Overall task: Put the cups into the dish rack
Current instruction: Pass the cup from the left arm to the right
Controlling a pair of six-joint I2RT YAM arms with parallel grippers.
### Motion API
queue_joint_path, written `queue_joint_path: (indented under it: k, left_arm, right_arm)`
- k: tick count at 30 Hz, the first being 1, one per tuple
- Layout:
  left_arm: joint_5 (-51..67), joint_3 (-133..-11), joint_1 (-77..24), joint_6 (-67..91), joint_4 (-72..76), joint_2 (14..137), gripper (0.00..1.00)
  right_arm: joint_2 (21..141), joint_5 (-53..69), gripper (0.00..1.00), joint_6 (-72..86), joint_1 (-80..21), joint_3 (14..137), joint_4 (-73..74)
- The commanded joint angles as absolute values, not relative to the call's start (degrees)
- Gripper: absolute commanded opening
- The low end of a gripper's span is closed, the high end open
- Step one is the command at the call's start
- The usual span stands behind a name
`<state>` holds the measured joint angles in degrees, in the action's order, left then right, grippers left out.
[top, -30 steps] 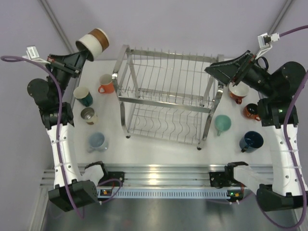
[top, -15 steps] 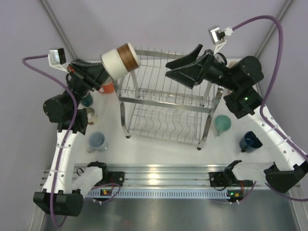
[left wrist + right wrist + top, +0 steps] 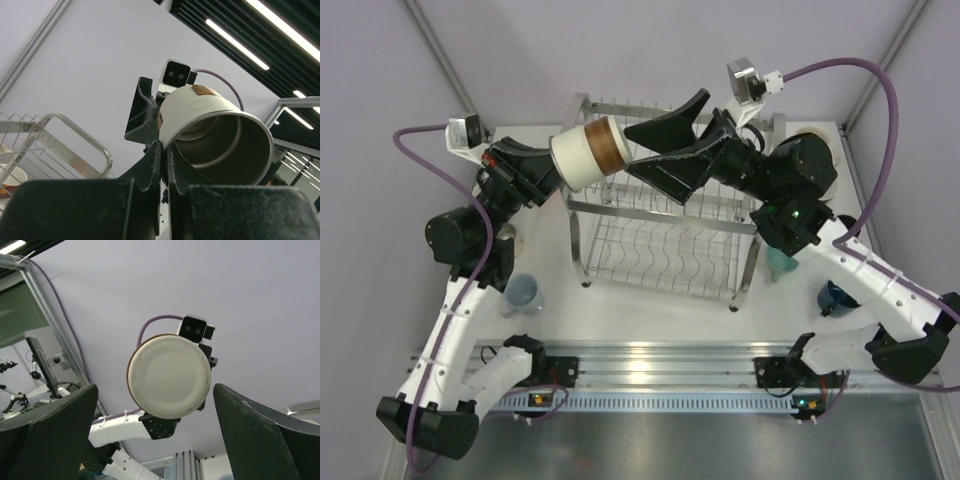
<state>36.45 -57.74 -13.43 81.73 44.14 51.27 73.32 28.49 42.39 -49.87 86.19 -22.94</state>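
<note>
One mug (image 3: 592, 150), pinched by its rim wall in my L claw (image 3: 548, 165), which is closed on it. It's up in the air, over the rack's (image 3: 660, 250) rear-left corner per top cam. Long axis approx level, running L–R: mouth faces my L wrist, base points at my R claw (image 3: 638, 152), spread wide w/ nothing in it. L wrist cam shows the hollow inside and my fingers (image 3: 152, 160) on the rim. R wrist cam shows only the flat round base. Top cam adds the brown band, plus other cups (image 3: 520, 293) on the table (image 3: 650, 310).
</note>
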Motion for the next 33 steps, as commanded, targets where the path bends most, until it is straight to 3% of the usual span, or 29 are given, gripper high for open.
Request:
queue_joint_path:
  k: [1, 9, 15, 24, 31, 32, 33]
  left_arm:
    - [34.9, -57.7, -14.3, 80.9, 48.9, 50.2, 0.00]
    - [34.8, -57.5, -15.6, 79.9, 48.9, 50.1, 0.00]
    - [35.2, -56.5, -16.2, 79.6, 48.9, 50.0, 0.00]
    - [35.3, -56.4, -16.3, 79.4, 48.9, 50.1, 0.00]
    - [35.4, -55.7, -16.3, 80.2, 48.9, 50.1, 0.02]
    - [35.3, -55.5, -16.4, 80.6, 48.9, 50.1, 0.08]
    - [35.3, -54.8, -16.4, 80.9, 48.9, 49.8, 0.29]
  right_arm:
    - [75.6, 26.8, 0.99, 41.0, -52.2, 88.5, -29.2]
    - [78.2, 27.1, 0.99, 41.7, -55.3, 89.6, -32.3]
    - [78.3, 27.5, 0.83, 43.7, -55.9, 88.0, -37.1]
    - [77.5, 27.7, 0.82, 44.4, -56.1, 86.3, -40.3]
    - [76.6, 27.1, 0.41, 44.1, -56.2, 84.7, -39.9]
    - [76.5, 27.0, 0.37, 44.2, -56.1, 84.6, -39.9]
    - [76.1, 26.9, 0.32, 44.3, -56.1, 84.4, -39.7]
